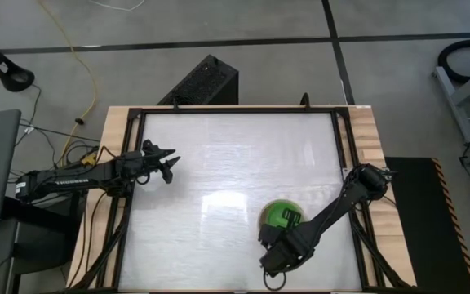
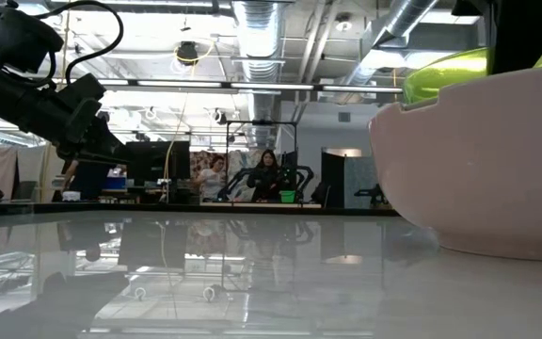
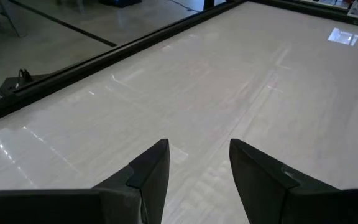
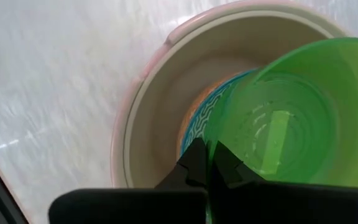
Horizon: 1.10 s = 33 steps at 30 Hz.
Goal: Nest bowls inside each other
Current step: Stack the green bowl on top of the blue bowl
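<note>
Near the table's right front, a pale pink bowl [image 4: 120, 134] [image 2: 478, 160] stands on its base. A grey-beige bowl [image 4: 163, 93] sits inside it, and a patterned light-blue bowl [image 4: 199, 122] sits inside that. A bright-green bowl [image 4: 284, 124] [image 1: 282, 215] [image 2: 440, 68] hangs tilted over the stack. My right gripper [image 4: 210, 155] [image 1: 274, 237] is shut on it. Whether the green bowl touches the blue one I cannot tell. My left gripper [image 3: 197, 148] [image 1: 166, 163] stands open over the table's left side, away from the bowls. My right gripper pinches the green bowl's rim [image 4: 211, 144] on the side nearest the arm, one finger outside the wall and one inside, showing through the green plastic. The fingers come steeply from above. The bowl hangs tilted, its lower part dipping into the stacked bowls.
A black frame [image 1: 129, 188] runs around the white tabletop [image 1: 235, 155], whose middle and far part lie bare. A black box [image 1: 202, 82] stands on the floor beyond the far edge. People [image 2: 266, 174] are in the room behind the table.
</note>
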Motion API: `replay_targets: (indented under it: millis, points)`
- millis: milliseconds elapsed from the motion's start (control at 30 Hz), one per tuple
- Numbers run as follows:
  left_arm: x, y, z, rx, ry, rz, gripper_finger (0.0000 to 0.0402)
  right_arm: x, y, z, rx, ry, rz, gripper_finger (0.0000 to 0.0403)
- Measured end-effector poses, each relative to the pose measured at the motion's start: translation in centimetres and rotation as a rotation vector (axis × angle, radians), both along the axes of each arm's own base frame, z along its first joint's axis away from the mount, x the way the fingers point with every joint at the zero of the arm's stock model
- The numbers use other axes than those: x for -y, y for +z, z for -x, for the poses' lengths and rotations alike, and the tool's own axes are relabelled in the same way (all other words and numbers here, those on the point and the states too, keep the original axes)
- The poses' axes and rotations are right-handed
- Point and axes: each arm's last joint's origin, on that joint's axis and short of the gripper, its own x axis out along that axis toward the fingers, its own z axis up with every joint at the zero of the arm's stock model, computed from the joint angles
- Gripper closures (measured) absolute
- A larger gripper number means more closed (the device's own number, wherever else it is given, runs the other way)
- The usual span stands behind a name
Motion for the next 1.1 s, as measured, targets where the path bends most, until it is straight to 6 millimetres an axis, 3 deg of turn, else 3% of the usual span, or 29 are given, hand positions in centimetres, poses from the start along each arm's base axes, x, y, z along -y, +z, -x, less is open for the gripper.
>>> replay_targets:
  millis: [467,800,1100]
  points:
    - [0.0,0.0,0.0,0.000,0.000,0.000,0.0244,-0.2,-1.6,0.4,-0.012,0.001,0.008,0.0396]
    - [0.0,0.0,0.0,0.000,0.000,0.000,0.0244,-0.2,-1.6,0.4,-0.008,0.002,0.007,0.0393]
    - [0.0,0.0,0.0,0.000,0.000,0.000,0.0244,0.2,-1.6,0.1,-0.022,-0.022,-0.010,0.0318]
